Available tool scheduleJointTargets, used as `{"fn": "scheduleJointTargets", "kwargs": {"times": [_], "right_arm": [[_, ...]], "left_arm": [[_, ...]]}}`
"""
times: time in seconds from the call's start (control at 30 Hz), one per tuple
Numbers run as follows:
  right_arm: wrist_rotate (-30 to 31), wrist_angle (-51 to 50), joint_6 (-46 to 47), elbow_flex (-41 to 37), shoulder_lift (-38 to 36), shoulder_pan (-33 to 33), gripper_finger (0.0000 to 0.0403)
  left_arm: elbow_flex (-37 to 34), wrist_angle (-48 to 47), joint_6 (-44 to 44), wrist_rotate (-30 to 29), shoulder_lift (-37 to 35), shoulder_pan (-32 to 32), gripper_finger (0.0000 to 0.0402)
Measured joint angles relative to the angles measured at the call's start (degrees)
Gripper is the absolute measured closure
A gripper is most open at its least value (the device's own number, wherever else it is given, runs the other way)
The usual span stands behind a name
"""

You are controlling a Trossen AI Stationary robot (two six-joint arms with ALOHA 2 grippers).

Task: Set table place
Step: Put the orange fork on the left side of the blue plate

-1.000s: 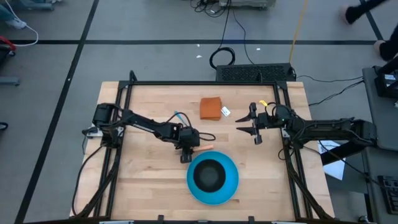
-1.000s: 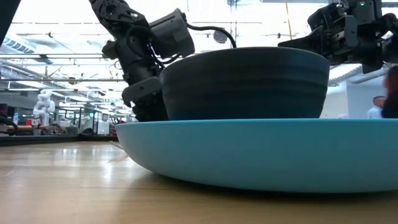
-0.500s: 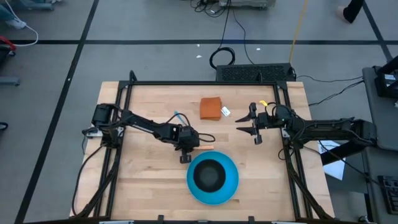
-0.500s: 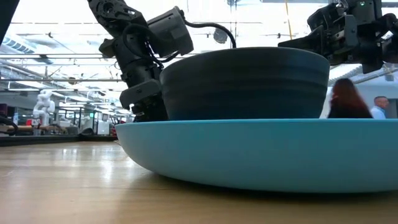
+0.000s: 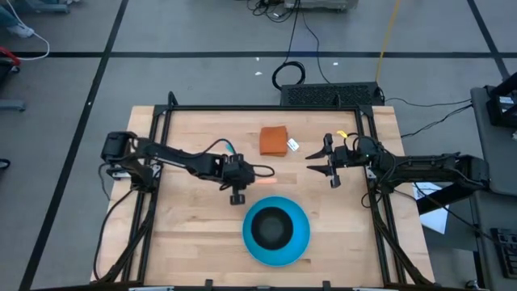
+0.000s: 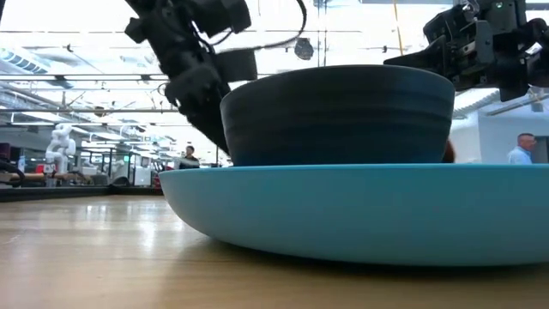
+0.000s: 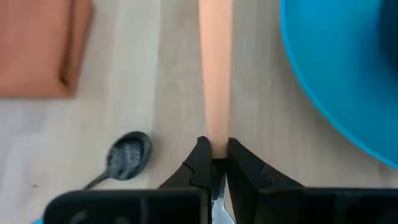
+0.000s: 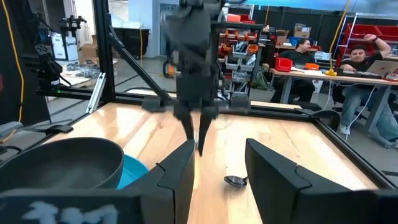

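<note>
One orange-handled metal fork [image 7: 216, 74] is pinched in my left hand [image 7: 213, 163], handle pointing toward my right arm, alongside the round bright-blue plate [image 7: 339, 74]; right hand [image 5: 329, 168] waits, fingers apart.

Overhead looks down at a slant; low camera sits against the plate [image 6: 360, 210].

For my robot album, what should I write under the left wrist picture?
The left hand pinches the orange-handled fork between the blue plate and a spoon beside the orange cloth.
</note>
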Motion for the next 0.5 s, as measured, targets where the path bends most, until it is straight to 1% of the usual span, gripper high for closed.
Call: {"fn": "scheduleJointTargets", "kwargs": {"times": [0.23,0.4,0.5], "right_arm": [[-0.21,-0.36,0.09,0.00,-0.01,0.02,0.0273],[-4.31,-0.44,0.93,0.00,-0.31,0.00,0.0273],[-4.49,-0.57,2.01,0.00,-1.47,0.00,0.0273]], "left_arm": [[0.15,-3.34,1.13,-2.33,-6.21,0.34,0.0379],[0.15,-7.69,1.06,-2.97,-9.82,0.36,0.0379],[0.17,-10.28,1.01,-3.04,-11.15,-0.26,0.0379]]}}
